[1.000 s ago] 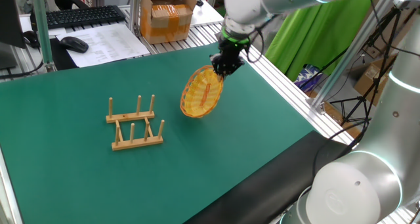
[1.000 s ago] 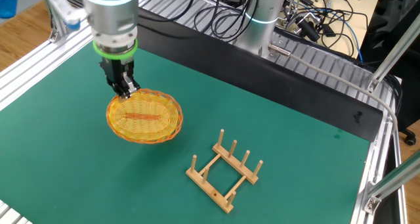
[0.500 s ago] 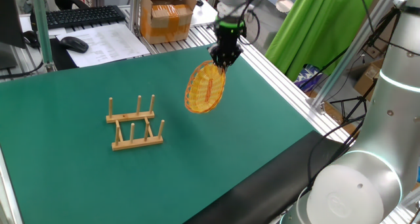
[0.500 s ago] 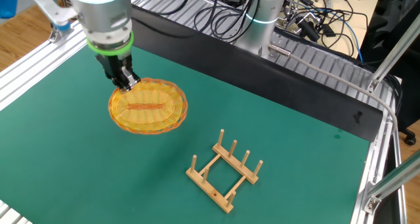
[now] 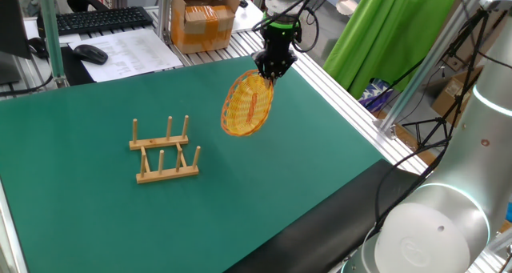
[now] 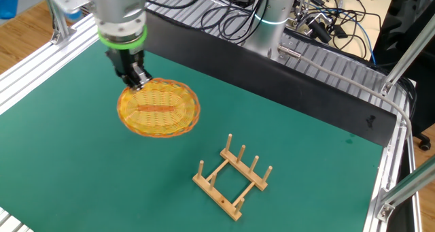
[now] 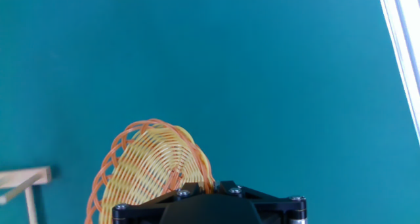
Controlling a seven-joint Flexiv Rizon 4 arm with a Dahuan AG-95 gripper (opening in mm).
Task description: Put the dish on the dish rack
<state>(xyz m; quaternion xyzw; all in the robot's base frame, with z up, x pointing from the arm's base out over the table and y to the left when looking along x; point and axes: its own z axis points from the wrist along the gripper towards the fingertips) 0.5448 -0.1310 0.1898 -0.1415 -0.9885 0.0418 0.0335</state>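
Dish (image 5: 247, 104) clamped by its rim in the tool (image 5: 267, 74), hanging tilted clear above the green counter (image 5: 96, 217).

Pinched at the upper edge between the closed fingers (image 6: 138, 79), woven face slanting down and away from the tool (image 6: 136, 82); reddish centre streak visible on the dish (image 6: 158, 108). Dish rack (image 5: 165, 150) standing upright on the counter (image 6: 88, 184), well apart from the tool, off to the side of the hanging dish (image 7: 149, 169), pegs untouched.
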